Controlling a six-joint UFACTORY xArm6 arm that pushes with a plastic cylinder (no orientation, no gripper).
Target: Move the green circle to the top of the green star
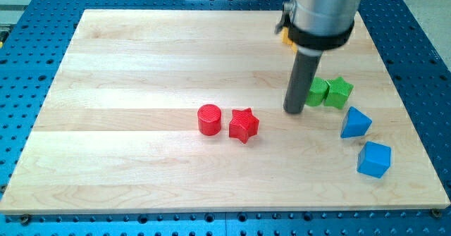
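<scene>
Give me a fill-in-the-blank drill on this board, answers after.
1. My tip sits just to the view's ___ of the green circle.
2. The green star touches the green circle on the view's ___ side.
3. The red star lies beside the red ___.
Answers: left; right; cylinder

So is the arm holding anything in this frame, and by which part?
Nothing is held. My tip is a bare rod end, moving just off the view's left side of the green circle, which touches the green star.
</scene>
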